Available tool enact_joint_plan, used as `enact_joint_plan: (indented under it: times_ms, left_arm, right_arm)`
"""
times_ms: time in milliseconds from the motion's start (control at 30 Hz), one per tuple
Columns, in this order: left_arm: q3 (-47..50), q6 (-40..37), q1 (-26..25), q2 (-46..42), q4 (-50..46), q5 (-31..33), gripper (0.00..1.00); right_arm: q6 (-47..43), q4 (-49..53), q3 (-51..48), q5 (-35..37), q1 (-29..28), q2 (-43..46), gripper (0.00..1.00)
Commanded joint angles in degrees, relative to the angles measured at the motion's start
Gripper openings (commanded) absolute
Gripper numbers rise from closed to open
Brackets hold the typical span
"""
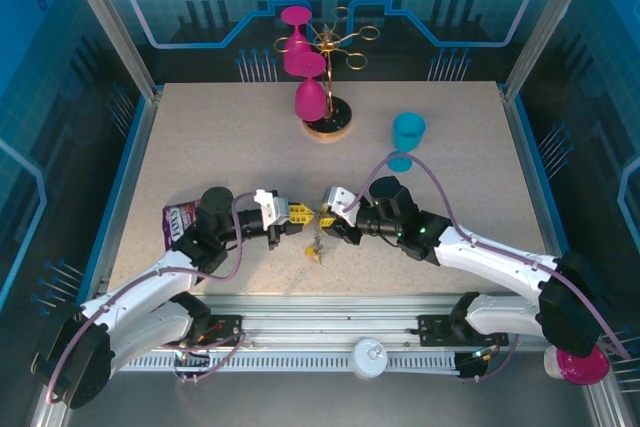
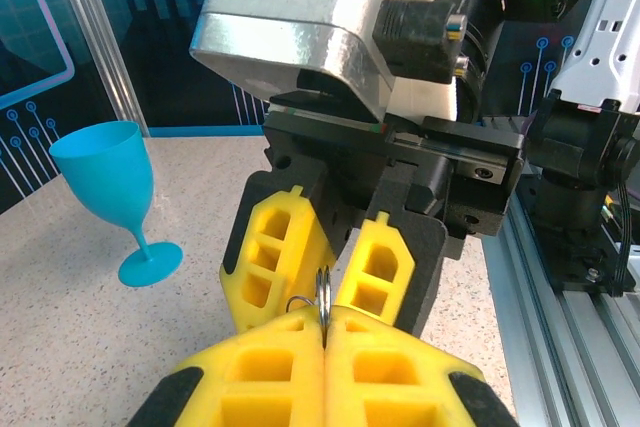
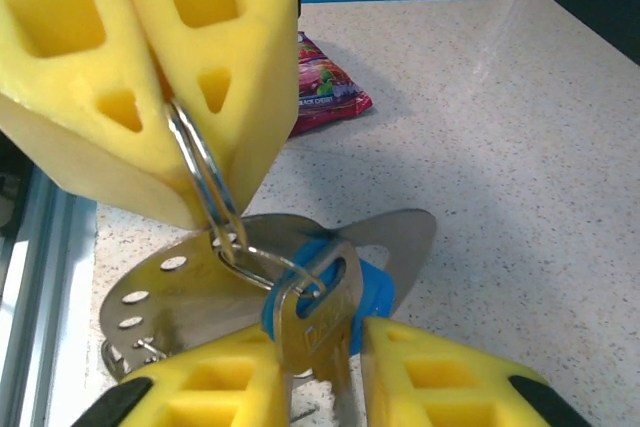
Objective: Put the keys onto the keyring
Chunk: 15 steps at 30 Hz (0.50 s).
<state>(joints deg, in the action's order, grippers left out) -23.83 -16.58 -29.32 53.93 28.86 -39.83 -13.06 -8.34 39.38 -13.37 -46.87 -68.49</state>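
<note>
the speckled beige worktop (image 1: 450, 197) is bounded by blue-edged rails on its left and right and a ribbed metal rail along the near edge, where both arms are bolted. its middle and right stretches lie bare. the far middle is taken by a gold wire rack (image 1: 345, 42) on a round base, carrying pink plastic goblets (image 1: 310, 97). a turquoise plastic goblet (image 1: 407, 135) stands upright near the rack's right. a glossy purple snack packet (image 1: 180, 219) lies flat near the left edge, just beside the left arm. the two arms meet tip to tip over the near middle, well apart from the goblets.

the left fingers (image 3: 230, 47) are blocky, matte yellow pieces with square hollows, and the right fingers (image 3: 450, 387) are of the same make. the keyring (image 3: 205, 182) is a thin, shiny silver split-wire ring. from it hang a silver key with a blue plastic head (image 3: 318, 312) and a flat silver metal tag (image 3: 170, 292) with small punched holes. in the top view a small bunch of keys (image 1: 318, 247) dangles below the meeting point, too small to sort by colour.

the left fingers are pressed together, pinching the keyring's upper arc. the right fingers stand a narrow gap apart with the blue-headed key in that gap. whether they actually press it i cannot tell.
</note>
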Motion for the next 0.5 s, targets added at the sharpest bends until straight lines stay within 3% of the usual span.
enact_joint_plan:
  times_ms: [0, 267, 467]
  left_arm:
    - [0.7, -0.1, -0.2, -0.7, 2.4, 0.3, 0.0]
    - [0.7, 0.1, -0.2, -0.6, 2.7, 0.7, 0.0]
    - [0.7, -0.1, -0.2, -0.7, 2.6, 0.8, 0.0]
  right_arm:
    - [-0.4, -2.4, -0.7, 2.0, -1.0, 1.3, 0.22]
    - [-0.5, -4.3, -0.9, 2.2, -2.0, 0.2, 0.28]
    - [1.3, -9.2, -1.5, 1.2, -2.5, -1.2, 0.24]
